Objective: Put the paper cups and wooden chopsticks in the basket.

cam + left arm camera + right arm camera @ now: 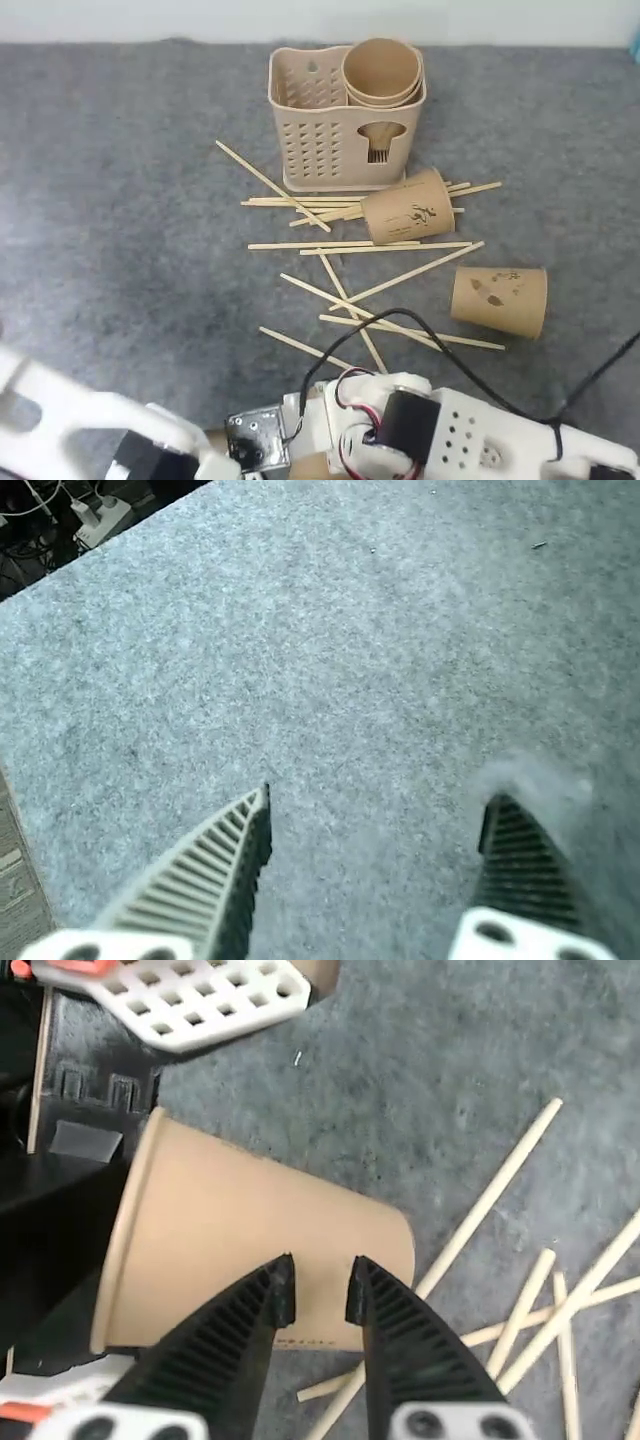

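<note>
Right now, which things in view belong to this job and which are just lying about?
Job: basket; stacked cups inside it; paper cup among the chopsticks; paper cup lying apart; paper cup nearest the arms; wooden chopsticks.
Lying about: grey felt mat.

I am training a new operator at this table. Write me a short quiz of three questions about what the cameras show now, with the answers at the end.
1. True or false: the basket already holds stacked paper cups in one compartment.
2. Choose one: what lies directly under the right pincer?
A) a paper cup on its side
B) the basket
C) a plate
3. Fill the gap: the left pincer hangs ____ (open or shut) over the bare grey mat.

Key: 1 true; 2 A; 3 open.
</note>
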You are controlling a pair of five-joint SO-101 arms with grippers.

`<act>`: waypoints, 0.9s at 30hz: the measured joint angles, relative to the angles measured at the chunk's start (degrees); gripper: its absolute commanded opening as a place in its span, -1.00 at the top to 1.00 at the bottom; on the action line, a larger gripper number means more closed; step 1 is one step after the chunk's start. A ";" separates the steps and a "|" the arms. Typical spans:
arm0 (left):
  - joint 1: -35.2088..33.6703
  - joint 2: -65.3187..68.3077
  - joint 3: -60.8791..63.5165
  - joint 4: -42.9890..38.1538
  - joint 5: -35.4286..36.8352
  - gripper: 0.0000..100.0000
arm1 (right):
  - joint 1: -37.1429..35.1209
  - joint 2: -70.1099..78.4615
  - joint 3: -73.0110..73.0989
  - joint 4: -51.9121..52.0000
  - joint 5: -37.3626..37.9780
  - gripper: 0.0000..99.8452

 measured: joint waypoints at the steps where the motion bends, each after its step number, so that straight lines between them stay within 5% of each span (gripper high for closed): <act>1: -0.18 0.00 0.18 -0.62 0.00 0.36 | -0.18 -1.05 0.88 -0.70 0.00 0.78; 6: -0.35 0.00 0.18 -2.02 0.00 0.36 | 4.22 -1.14 3.25 -4.92 2.29 0.78; 17: -0.35 0.00 0.35 -2.11 0.00 0.36 | 27.16 0.18 5.63 -16.26 10.99 0.78; 27: -0.35 0.00 1.76 -2.11 0.00 0.36 | 30.33 0.26 4.31 -14.15 9.93 0.77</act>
